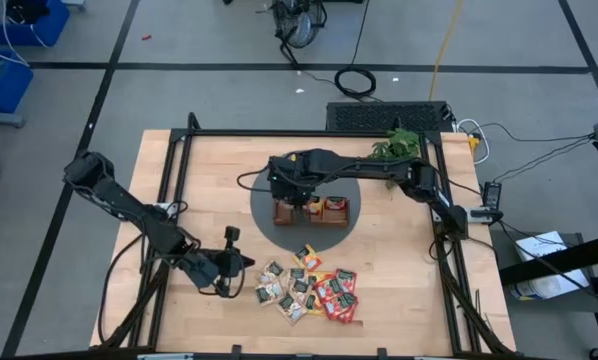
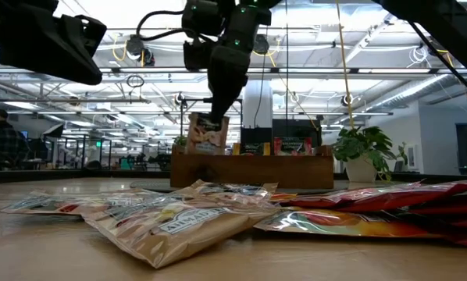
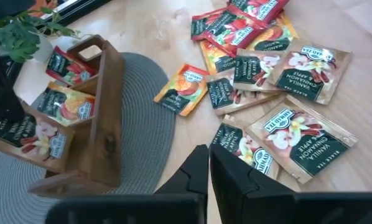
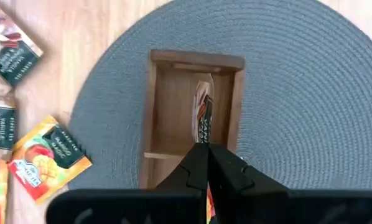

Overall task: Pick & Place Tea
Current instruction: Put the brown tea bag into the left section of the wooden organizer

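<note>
My right claw [image 4: 206, 149] pinches a vanilla-cinnamon sachet [image 4: 203, 115] edgewise over the tray's end compartment [image 4: 173, 99] | left claw [image 3: 209, 163] shut, idle | sachets light, floppy, slick: grip top edge.

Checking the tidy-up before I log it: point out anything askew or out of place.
Most tea sachets lie in a loose overlapping heap on the table, not in the wooden tray. One orange sachet lies apart on the grey mat's edge. The right gripper holds a sachet upright over the tray's end compartment.
</note>
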Controlling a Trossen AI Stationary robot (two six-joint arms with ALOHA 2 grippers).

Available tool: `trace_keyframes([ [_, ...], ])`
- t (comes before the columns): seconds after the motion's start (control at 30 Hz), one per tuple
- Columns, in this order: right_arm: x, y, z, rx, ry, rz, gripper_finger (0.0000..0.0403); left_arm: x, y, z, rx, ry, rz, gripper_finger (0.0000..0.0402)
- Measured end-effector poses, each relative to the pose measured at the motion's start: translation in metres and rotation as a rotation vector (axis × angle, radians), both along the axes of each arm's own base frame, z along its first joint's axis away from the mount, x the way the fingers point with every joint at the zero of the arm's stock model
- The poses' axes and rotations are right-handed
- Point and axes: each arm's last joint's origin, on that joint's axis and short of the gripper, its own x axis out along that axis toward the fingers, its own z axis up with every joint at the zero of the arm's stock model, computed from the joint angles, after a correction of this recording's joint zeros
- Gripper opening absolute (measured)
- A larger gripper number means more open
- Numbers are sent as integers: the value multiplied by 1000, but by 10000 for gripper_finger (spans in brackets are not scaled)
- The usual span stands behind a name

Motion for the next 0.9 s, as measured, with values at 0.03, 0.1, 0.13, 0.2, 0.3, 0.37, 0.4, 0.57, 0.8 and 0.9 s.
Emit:
trace_keyframes([
  [0.03, 0, -1, -1, -2, 0, 5, 0, 0, 0, 0, 0, 0, 2, 14],
  [0.1, 0, -2, -4, -5, -3, 6, 0, 1, 1, 0, 0, 0, 7, 6],
  [0.13, 0, -3, -6, -4, 1, 5, 0, 1, 2, 0, 0, 0, 9, 4],
  [0.2, -1, -4, -11, -3, 15, 4, 0, 1, 2, 0, -1, 0, 11, 8],
  [0.3, -1, -5, -21, -3, 12, -3, 0, 2, 2, 0, -4, -3, 11, 24],
  [0.37, 0, -6, -27, -2, 10, -7, 0, 1, 2, 0, -10, -3, 16, 31],
  [0.4, 0, -6, -29, -2, 8, -7, 0, 1, 2, 0, -12, -3, 18, 33],
  [0.57, 0, -8, -31, -8, -1, 2, 0, 2, 2, 0, -12, -4, 19, 37],
  [0.8, 1, -15, -31, -16, -19, -21, 18, 5, 8, 0, -21, -5, 55, 37],
  [0.9, 2, -16, -30, -19, -36, -26, 42, 6, 10, 0, -36, -2, 78, 37],
])
